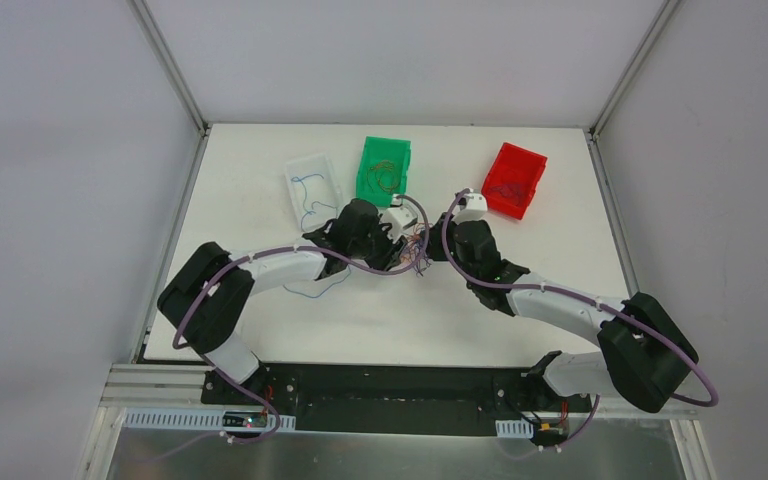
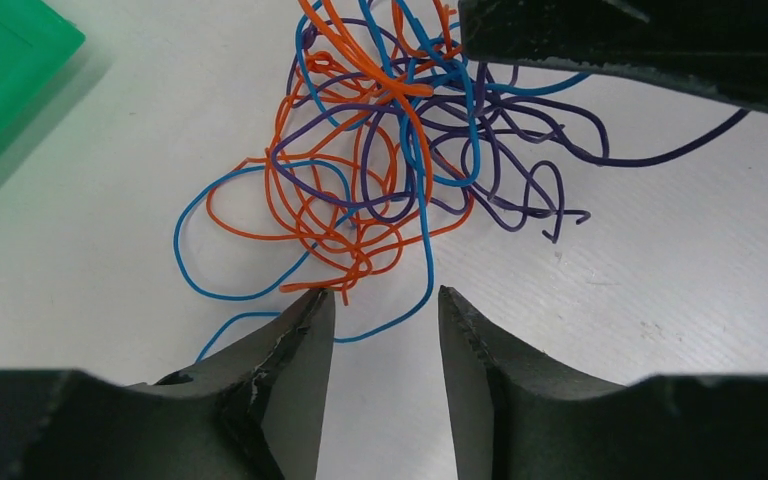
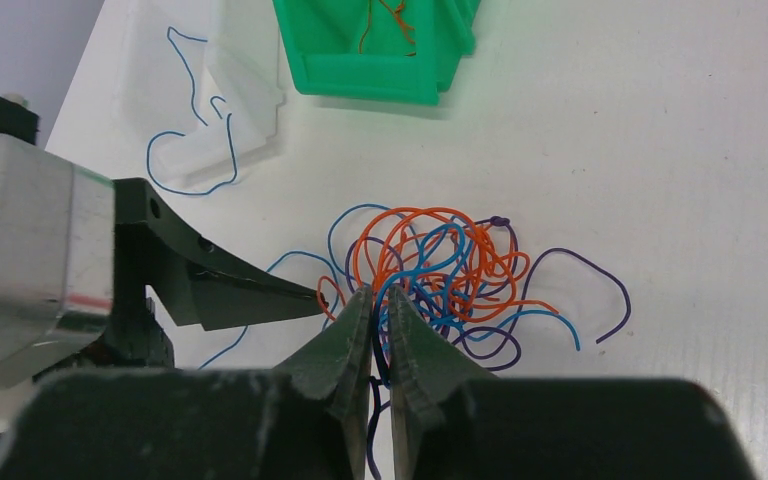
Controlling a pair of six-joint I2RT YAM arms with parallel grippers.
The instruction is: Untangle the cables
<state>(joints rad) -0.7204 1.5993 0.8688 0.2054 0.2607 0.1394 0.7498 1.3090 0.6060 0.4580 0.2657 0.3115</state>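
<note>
Top external view: nearest are the two arm bases, and from them both arms reach in to meet at the middle of the table. There the cables lie bunched in one loose knot of blue, orange and dark purple strands, between the two grippers.

On the left wrist view, the left gripper has its jaws spread at the near edge of the knot. It holds nothing, though a blue strand crosses the gap and an orange loop touches one fingertip.

On the right wrist view, the right gripper has its jaws drawn almost together at the edge of the cables, seemingly nipping a strand or two. The other gripper's dark finger sits just beside it.

Farther off stand a white tray with a blue strand in it, a green bin with an orange one, and a red bin with something dark.

The risk, as I judge it, is dragging. If the right gripper lifts while the left one grips nothing, the whole knot will come along or cinch tighter. Closing the left jaws here may catch blue and orange together. With the fingers this close, they could also knock each other.
</note>
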